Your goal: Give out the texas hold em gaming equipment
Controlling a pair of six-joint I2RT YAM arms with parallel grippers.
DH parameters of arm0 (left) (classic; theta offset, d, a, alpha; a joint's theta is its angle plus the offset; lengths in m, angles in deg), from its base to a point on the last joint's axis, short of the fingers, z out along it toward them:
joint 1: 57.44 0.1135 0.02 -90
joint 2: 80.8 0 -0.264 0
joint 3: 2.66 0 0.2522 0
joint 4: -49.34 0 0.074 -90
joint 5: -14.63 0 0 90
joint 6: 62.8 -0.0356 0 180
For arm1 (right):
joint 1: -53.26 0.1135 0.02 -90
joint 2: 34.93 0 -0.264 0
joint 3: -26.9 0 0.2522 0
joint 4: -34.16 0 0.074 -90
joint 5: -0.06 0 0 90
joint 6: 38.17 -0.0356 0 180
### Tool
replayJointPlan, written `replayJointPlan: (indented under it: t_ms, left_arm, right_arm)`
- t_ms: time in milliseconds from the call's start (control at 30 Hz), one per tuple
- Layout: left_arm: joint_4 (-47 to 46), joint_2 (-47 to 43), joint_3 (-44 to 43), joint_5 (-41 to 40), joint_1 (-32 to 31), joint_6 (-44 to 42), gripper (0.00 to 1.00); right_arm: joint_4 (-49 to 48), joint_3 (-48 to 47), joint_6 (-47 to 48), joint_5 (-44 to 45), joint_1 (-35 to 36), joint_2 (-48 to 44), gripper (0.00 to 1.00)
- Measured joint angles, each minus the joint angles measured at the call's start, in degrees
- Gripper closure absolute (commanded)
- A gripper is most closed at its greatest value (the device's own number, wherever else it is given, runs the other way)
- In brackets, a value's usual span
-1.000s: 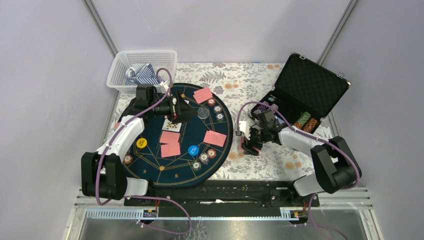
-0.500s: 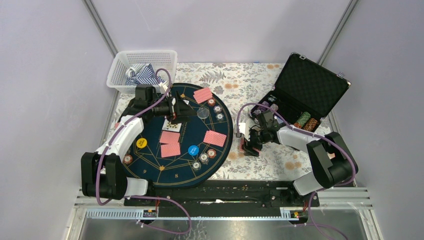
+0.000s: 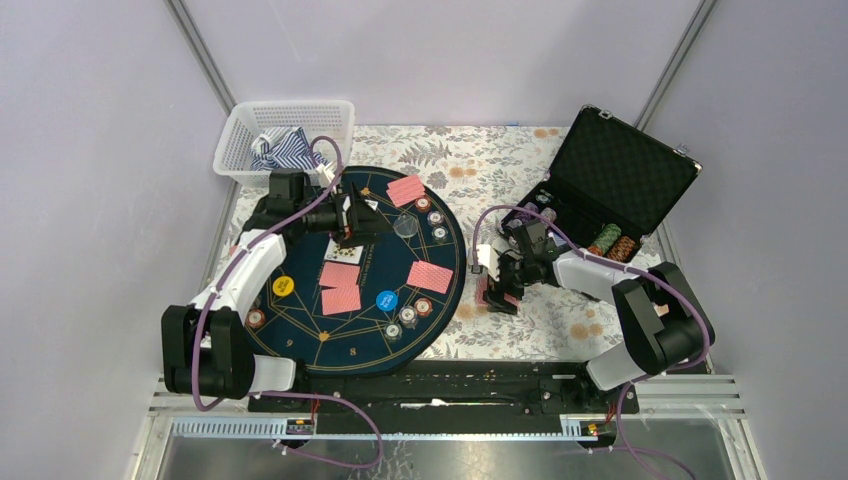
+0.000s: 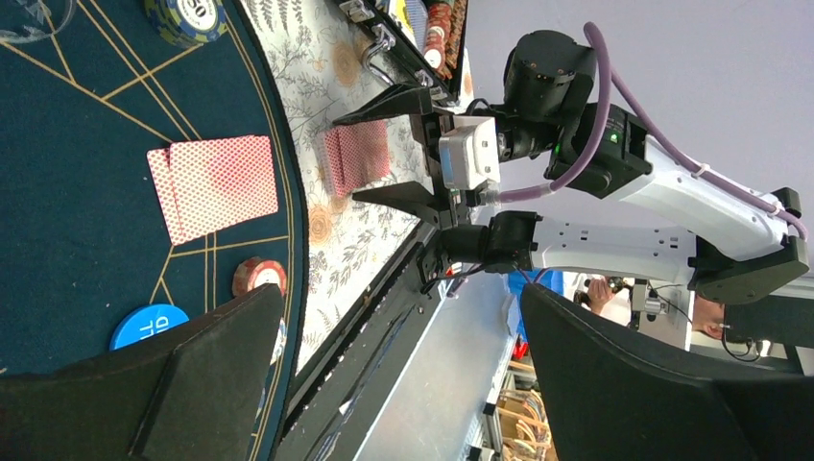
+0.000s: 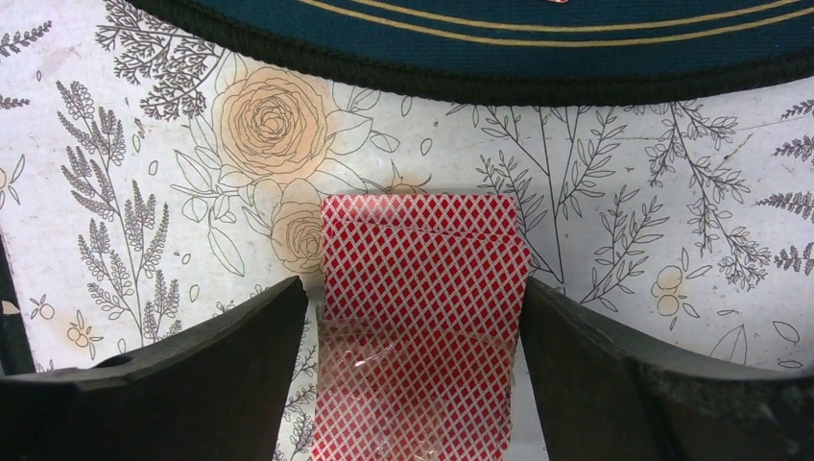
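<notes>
red-backed card stack [image 5: 422, 250] sits betw the right gripper [image 5: 413, 288] fingers, over the floral tablecloth [image 5: 144, 192], just off the mat [image 3: 300, 345] rim on its rt side. jaws spread to abt stack width; one finger at the stack's edge, thin strip of cloth showing by the other. can't tell if stack is pinched or only straddled. left gripper [image 4: 401, 288] spread wide, nothing betw its fingers, hanging over far part of mat nr the clear disc [image 3: 405, 227]. on mat: three face-down card pairs [image 3: 430, 276] at far, rt and centre; small chip stacks [image 3: 424, 306] along rt rim, one at near-left; yellow disc [image 3: 284, 286] on left, blue disc [image 3: 387, 300] near-centre. black case [image 3: 610, 180] open at far rt w/ case chips [image 3: 612, 243] inside. white basket [image 3: 285, 125] w/ striped cloth at far left.
</notes>
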Motion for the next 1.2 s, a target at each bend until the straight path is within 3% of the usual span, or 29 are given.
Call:
replayJointPlan:
  t_ms: [167, 400, 533, 900, 1200]
  left_arm:
    - [2.4, 0.0, -1.7, -0.7, 0.1, -2.7, 0.01]
    - [8.7, 0.0, -5.6, -3.4, 1.5, -10.2, 0.01]
    - [14.4, 0.1, -8.9, -5.4, 5.7, -16.3, 0.01]
    - [26.6, 2.4, -22.5, -28.8, 15.8, -46.6, 0.01]
    - [28.2, 16.7, -30.5, -39.6, 21.6, -58.3, 0.03]
  right_arm:
    - [0.2, -0.2, -0.2, 0.3, 0.0, 0.0, 0.01]
    - [3.0, -2.0, -1.7, 1.0, 0.0, -1.9, 0.00]
    - [5.5, -5.9, -3.6, 0.6, 0.0, -4.7, 0.00]
    - [12.0, -20.4, -17.4, -2.1, 0.0, -8.2, 0.00]
    - [14.8, -22.0, -25.7, 0.5, -0.1, -10.4, 0.00]
